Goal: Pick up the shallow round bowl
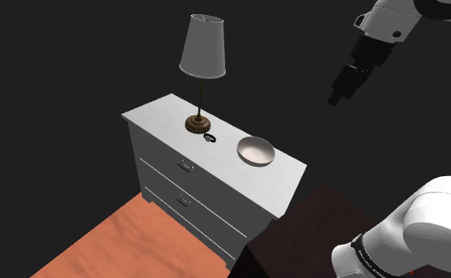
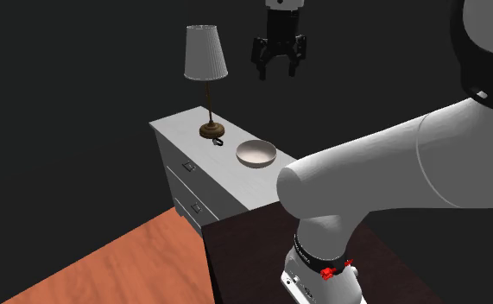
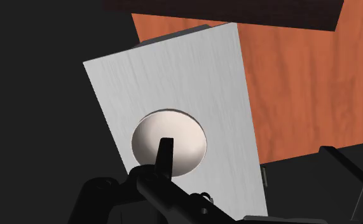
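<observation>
Well below the hand (image 2: pixel 277 71), on the top of a white dresser (image 1: pixel 168 114), sits the shallow round bowl (image 1: pixel 256 150), pale and upright. The hand hangs high in open air, its two fingers apart and with nothing between them. Bare top lies on every side of the bowl. A lamp (image 1: pixel 202 47) and a small dark object (image 1: pixel 209 138) stand beyond the bowl, farther from the hand. Under the dresser is a reddish wooden floor (image 1: pixel 113 237), and around it a black area
</observation>
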`<state>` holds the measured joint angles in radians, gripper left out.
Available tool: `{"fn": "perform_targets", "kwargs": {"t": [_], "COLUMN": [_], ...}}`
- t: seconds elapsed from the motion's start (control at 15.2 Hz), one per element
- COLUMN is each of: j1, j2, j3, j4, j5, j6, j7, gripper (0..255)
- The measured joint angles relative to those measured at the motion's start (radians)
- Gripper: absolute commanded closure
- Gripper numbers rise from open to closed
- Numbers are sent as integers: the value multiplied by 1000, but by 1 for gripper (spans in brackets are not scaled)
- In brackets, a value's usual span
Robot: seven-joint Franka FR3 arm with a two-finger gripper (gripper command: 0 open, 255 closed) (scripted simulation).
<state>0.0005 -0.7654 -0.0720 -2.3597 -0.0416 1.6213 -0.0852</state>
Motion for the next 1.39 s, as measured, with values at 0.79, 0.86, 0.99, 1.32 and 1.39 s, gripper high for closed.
{"fn": "perform_targets", "kwargs": {"t": [0.79, 0.86, 0.99, 1.32, 1.39], "j1": [15, 19, 18, 27, 28], "j2": [195, 224, 289, 462, 502], "j3": [14, 19, 14, 23, 24], "j4": [-162, -173, -177, -177, -172], "j5": [5, 7, 5, 8, 8], "j6": [372, 413, 487, 668, 705], "j7": [31, 38, 35, 53, 55], "gripper": [0, 0, 0, 0, 0]}}
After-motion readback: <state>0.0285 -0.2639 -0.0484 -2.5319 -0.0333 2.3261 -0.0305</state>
